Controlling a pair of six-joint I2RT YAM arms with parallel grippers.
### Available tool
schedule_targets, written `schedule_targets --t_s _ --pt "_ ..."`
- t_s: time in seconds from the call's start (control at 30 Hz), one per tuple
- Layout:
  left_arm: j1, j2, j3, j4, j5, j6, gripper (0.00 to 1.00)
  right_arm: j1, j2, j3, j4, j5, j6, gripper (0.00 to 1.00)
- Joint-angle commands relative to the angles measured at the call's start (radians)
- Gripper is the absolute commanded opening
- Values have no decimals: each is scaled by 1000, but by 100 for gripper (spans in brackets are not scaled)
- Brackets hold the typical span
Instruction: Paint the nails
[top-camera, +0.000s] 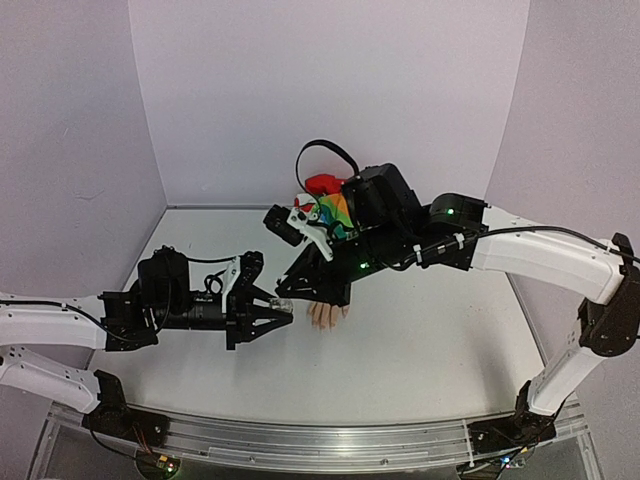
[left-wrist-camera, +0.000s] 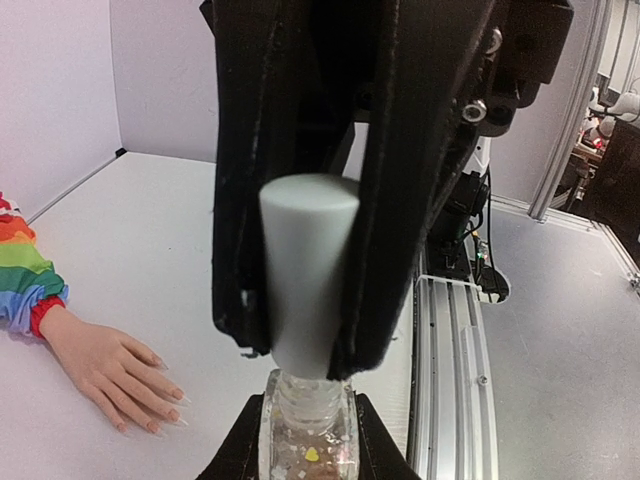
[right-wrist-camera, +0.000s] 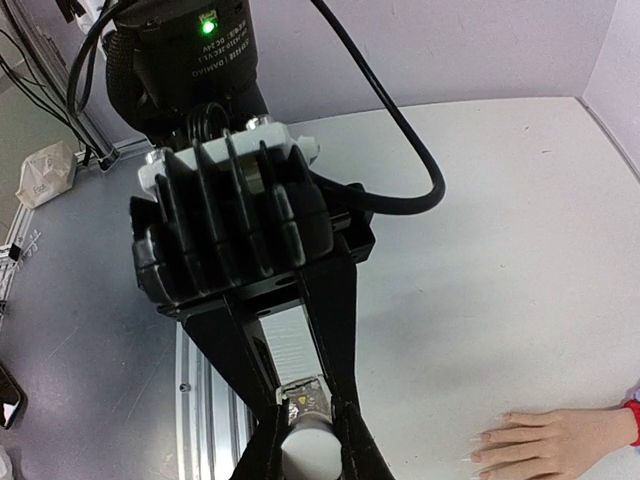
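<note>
My left gripper (top-camera: 283, 312) is shut on a small clear bottle (left-wrist-camera: 305, 450) with glitter flakes inside and holds it above the table. My right gripper (top-camera: 290, 288) is shut on the bottle's white cap (left-wrist-camera: 305, 270). The cap sits over the bottle's neck, and a band of thread shows below it. In the right wrist view my right gripper (right-wrist-camera: 308, 440) pinches the cap (right-wrist-camera: 310, 458) just in front of the bottle (right-wrist-camera: 305, 400). The pale fake hand (top-camera: 325, 315) lies flat just right of both grippers, its rainbow sleeve (top-camera: 335, 215) behind. Its nails (left-wrist-camera: 165, 415) are tiny and long.
An aluminium rail (top-camera: 300, 445) runs along the table's near edge. A red object (top-camera: 322, 184) sits behind the sleeve by the back wall. Lilac walls close in the back and both sides.
</note>
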Motion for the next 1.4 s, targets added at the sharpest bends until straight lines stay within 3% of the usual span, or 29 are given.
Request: schedule_targets --t_s 0.0,1.03,1.17,1.37 --pt "1 -11 27 3 -15 17 0 -9 -47 -4 47 -13 25 0" --pt "1 10 24 -3 -60 16 0 -42 -117 -60 85 25 85 0" --pt "1 -7 6 9 -128 14 0 -45 -153 -87 91 76 153 0" --pt "1 -85 -31 34 -329 15 0 -47 -203 -199 121 295 382 0"
